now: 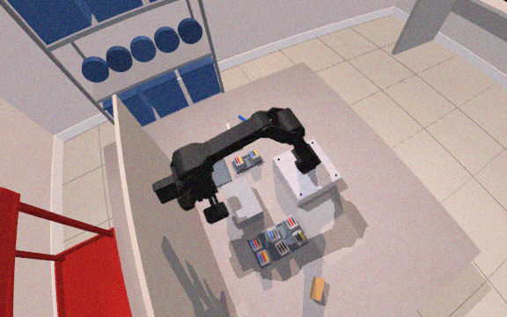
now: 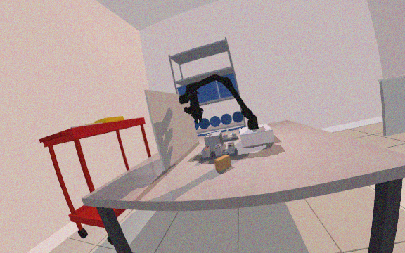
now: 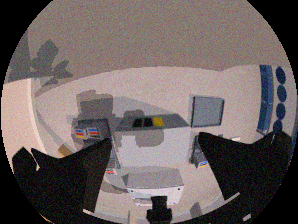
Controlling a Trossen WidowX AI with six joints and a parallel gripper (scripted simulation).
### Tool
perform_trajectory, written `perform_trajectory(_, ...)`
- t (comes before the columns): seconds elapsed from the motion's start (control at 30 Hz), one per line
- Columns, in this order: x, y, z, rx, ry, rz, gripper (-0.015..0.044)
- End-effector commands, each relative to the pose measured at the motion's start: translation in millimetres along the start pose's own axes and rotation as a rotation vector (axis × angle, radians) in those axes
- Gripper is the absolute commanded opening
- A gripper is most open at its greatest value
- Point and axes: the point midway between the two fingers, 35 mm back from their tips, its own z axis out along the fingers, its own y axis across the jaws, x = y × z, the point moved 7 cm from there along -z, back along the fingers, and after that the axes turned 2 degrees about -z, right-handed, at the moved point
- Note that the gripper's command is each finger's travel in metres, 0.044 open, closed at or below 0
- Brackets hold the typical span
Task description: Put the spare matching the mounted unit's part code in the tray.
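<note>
The grey box-shaped unit (image 1: 242,200) (image 2: 213,139) stands mid-table. The wrist view shows its back with a code label (image 3: 148,121) of two black bars and one yellow bar. The grey tray (image 1: 222,173) (image 3: 207,111) lies beside it, partly behind the arm in the top view. Several striped spares stand in a dark rack on the other side; one spare (image 1: 299,238) shows dark and yellow stripes, too small to read surely. Two more spares (image 1: 238,161) (image 1: 253,154) stand near the tray. My gripper (image 2: 198,119) (image 3: 155,141) is open and empty, above the unit's back side.
A tall upright panel (image 1: 135,198) (image 2: 171,130) stands close behind the gripper. The arm stands on a white box (image 1: 328,176) (image 2: 259,138) beside the unit. An orange block (image 1: 318,288) (image 2: 223,164) lies beyond the spare rack. A blue pen (image 1: 242,118) lies behind the arm.
</note>
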Motion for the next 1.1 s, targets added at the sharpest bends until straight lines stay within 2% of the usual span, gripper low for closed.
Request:
perform_trajectory(0.0,-1,-1,0,-0.006,0.002,-0.003,0.044)
perform_trajectory(0.27,-1,0,0,-0.006,0.002,-0.009,0.044)
perform_trajectory(0.37,5,22,3,-0.009,0.001,-0.107,0.044)
perform_trajectory(0.57,48,111,19,-0.027,-0.008,-0.544,0.044)
perform_trajectory(0.77,119,181,37,-0.031,-0.005,-1.063,0.044)
perform_trajectory(0.97,200,219,56,-0.038,-0.006,-1.57,0.044)
perform_trajectory(1.07,209,221,58,-0.039,-0.006,-1.628,0.044)
